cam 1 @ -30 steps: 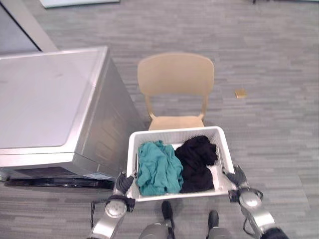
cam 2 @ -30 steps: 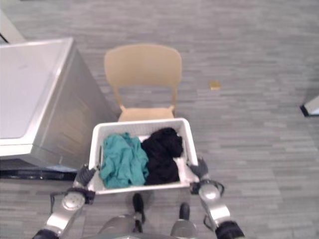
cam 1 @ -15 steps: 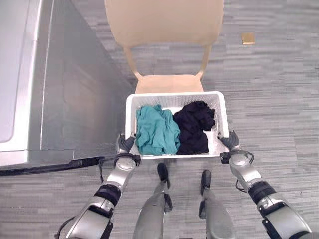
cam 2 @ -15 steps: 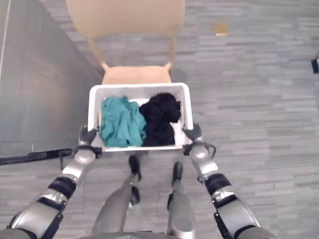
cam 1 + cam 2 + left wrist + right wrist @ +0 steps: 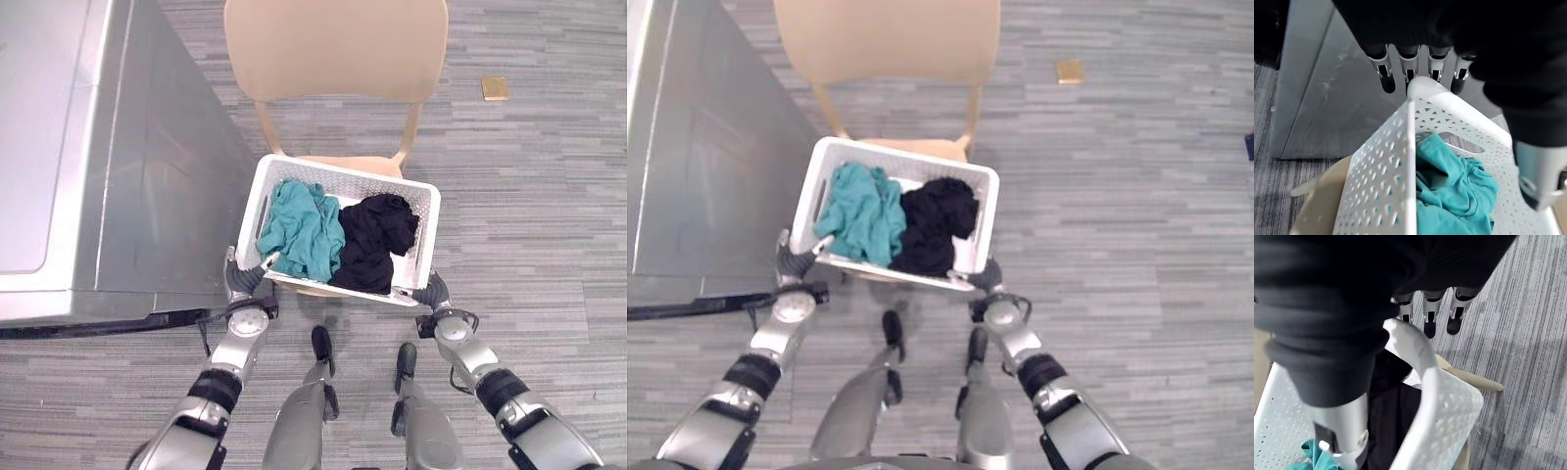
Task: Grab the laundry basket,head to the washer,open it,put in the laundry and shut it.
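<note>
Both hands, left hand (image 5: 245,284) and right hand (image 5: 434,294), open around white basket (image 5: 423,211) rim, above chair (image 5: 338,49)

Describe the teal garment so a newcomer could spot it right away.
Start at the big silver washer, then the tan chair beside it. In front of the chair, the left hand and right hand are open around a white perforated laundry basket. The teal garment is the crumpled heap in the washer-side half; its neighbour, the black garment, is dark.

Perforated white plastic basket (image 5: 421,220), brushed-metal washer (image 5: 118,176), crumpled cloth (image 5: 299,230)
</note>
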Available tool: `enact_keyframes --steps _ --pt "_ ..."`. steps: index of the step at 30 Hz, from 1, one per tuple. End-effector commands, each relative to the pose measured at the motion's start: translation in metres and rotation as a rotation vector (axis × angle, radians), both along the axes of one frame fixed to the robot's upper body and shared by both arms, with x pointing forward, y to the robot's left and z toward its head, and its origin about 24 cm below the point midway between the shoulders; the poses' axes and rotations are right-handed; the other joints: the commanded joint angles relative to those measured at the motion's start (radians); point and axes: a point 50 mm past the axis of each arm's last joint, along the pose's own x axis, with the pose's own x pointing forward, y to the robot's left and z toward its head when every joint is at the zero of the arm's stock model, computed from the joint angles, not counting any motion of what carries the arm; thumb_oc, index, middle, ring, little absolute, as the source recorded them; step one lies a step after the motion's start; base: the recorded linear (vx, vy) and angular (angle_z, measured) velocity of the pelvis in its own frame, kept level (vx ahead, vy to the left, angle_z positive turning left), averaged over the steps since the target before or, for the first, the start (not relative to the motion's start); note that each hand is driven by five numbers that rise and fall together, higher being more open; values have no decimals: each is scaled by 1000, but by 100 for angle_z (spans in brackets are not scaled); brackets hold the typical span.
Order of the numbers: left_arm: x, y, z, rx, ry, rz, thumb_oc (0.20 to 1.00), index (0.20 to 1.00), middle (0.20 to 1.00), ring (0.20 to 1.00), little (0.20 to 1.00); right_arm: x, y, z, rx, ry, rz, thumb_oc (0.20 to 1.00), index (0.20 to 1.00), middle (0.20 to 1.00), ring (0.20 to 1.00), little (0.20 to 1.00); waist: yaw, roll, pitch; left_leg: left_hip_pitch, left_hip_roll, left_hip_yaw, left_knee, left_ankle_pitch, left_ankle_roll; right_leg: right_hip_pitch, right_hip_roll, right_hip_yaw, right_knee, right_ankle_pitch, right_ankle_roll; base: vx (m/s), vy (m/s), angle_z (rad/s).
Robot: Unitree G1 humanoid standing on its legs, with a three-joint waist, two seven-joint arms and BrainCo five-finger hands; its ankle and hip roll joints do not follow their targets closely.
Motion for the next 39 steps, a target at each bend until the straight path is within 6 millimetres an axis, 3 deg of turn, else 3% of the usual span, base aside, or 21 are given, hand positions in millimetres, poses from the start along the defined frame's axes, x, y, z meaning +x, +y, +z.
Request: enact_keyframes --steps 1,5,6,11,14,17,18,19,25,30,32,36,39 --pt "0 -8 5 -46 -59 -21 1000 1000 1000 1000 1000 3 23 18 64 -103 78 1000 1000 1000 1000 1000 26 -11 -11 -6 12 -57 112 -157 -67 -89 0 -2 85 -65 -5 34 -51 2" --pt "-14 4 -3 -52 -39 -1 1000 1000 1000 1000 1000 -4 2 14 57 -100 22 1000 1000 1000 1000 1000 27 -16 -29 31 18 -63 94 -155 -70 -58 10 -3 83 -79 -9 11 -52 1" --pt "-20 10 -6 -47 -31 6 1000 1000 1000 1000 1000 -6 -7 15 43 -109 7 1000 1000 1000 1000 1000 26 -22 -33 33 21 -56 90 -131 -64 -54 8 -11 80 -66 -16 -37 -95 3" --pt "-52 30 -24 -27 52 -40 1000 1000 1000 1000 1000 -24 -47 12 -55 -100 -5 1000 1000 1000 1000 1000 27 -23 -71 108 30 -67 58 -124 -69 21 22 -19 66 -91 -15 46 -100 0" --pt "-65 37 -34 6 115 -73 1000 1000 1000 1000 1000 -33 -59 6 -84 -70 2 1000 1000 1000 1000 1000 26 -18 -86 136 33 -68 38 -117 -70 47 25 -25 59 -98 -13 30 -58 4" --pt "-95 46 -62 24 282 -111 1000 1000 1000 1000 1000 -54 -75 -13 -128 25 4 1000 1000 1000 1000 1000 26 -8 -113 184 39 -75 13 -108 -73 92 35 -35 61 -122 -15 0 -80 11" --pt "-95 46 -62 24 282 -111 1000 1000 1000 1000 1000 -54 -75 -13 -128 25 4 1000 1000 1000 1000 1000 25 -8 -113 184 39 -75 13 -108 -73 93 35 -35 61 -122 -15 -7 -62 16" --pt "-111 49 -76 15 364 -114 1000 1000 1000 1000 1000 -65 -81 -23 -130 74 -8 1000 1000 1000 1000 1000 25 -4 -125 203 43 -77 7 -107 -74 112 39 -40 65 -133 -17 -12 -63 12" --pt "-149 55 -110 -17 561 -85 1000 1000 1000 1000 1000 -90 -88 -54 -110 226 -36 1000 1000 1000 1000 1000 28 7 -153 239 57 -89 21 -110 -79 151 56 -40 103 -177 -33 -2 -68 8" --pt "-152 54 -116 -13 594 -75 1000 1000 1000 1000 1000 -96 -89 -62 -109 264 -58 1000 1000 1000 1000 1000 32 9 -134 197 64 -118 88 -103 -94 163 63 -66 109 -197 -52 -93 -85 27" --pt "-145 50 -114 -6 574 -89 1000 1000 1000 1000 1000 -96 -94 -62 -107 254 -99 1000 1000 1000 1000 1000 32 10 -122 134 69 -119 142 -109 -107 167 49 -125 104 -207 -61 -134 -1 108" --pt "-138 46 -111 3 554 -113 1000 1000 1000 1000 1000 -98 -98 -65 -103 271 -137 1000 1000 1000 1000 1000 23 5 -133 135 107 -68 130 -102 -116 171 23 -176 91 -191 -51 -6 110 76" --pt "-133 41 -110 9 544 -124 1000 1000 1000 1000 1000 -104 -98 -73 -83 309 -178 1000 1000 1000 1000 1000 0 -10 -148 157 183 18 114 -100 -139 188 -21 -218 86 -185 -26 76 307 48"
